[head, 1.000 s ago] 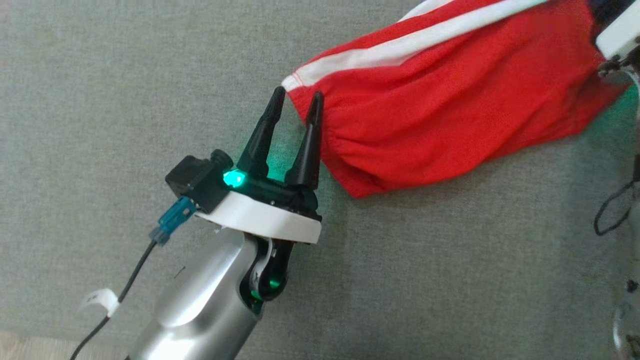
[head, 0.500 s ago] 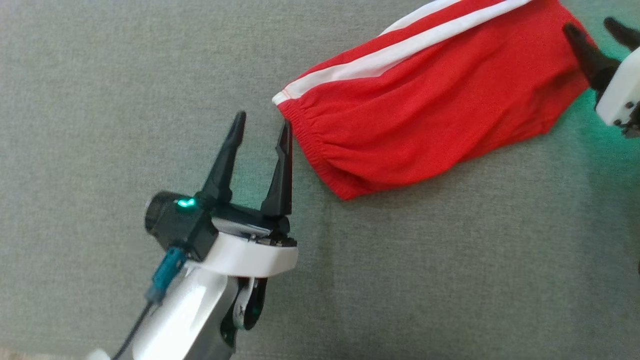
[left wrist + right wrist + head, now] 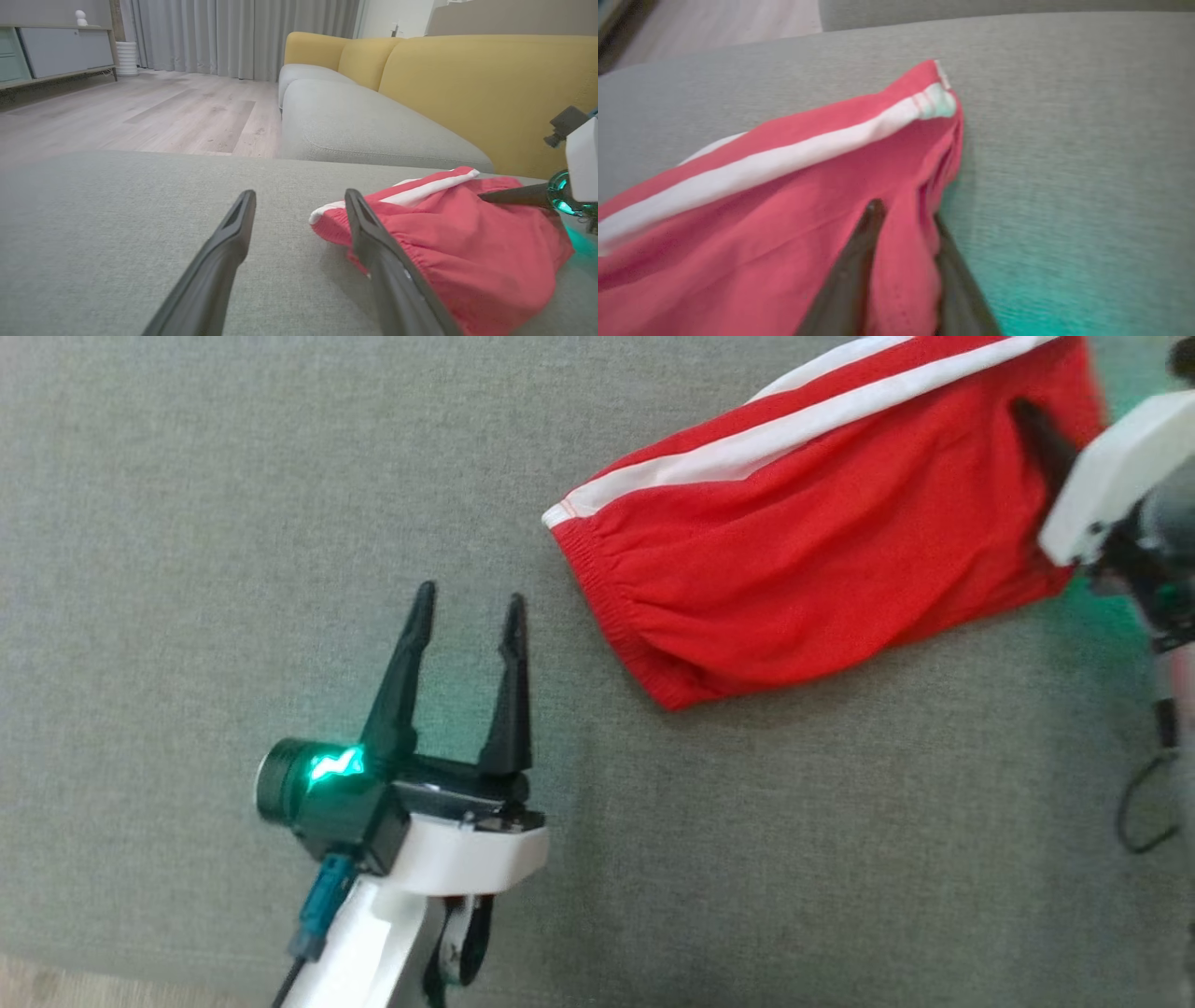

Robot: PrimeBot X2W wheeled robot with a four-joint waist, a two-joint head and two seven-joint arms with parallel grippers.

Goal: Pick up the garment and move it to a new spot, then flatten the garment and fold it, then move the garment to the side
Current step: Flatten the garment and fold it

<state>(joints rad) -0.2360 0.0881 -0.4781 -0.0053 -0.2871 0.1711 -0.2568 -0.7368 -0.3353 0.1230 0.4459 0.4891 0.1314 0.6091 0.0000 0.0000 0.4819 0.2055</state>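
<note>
Red garment [image 3: 803, 569] w/ white stripes lies on grey cushion [image 3: 187, 523]. Left end effector [image 3: 469, 597] open, empty, just beside its gathered end, not touching. Right end effector [image 3: 906, 212] straddles opp. edge, fabric btwn fingers [image 3: 857, 266]; can't tell if clamped.

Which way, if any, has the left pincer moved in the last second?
Yes. The left pincer has backed off the red garment, down and left in the head view. Its tips straddled the waistband corner; now they sit clear.
</note>
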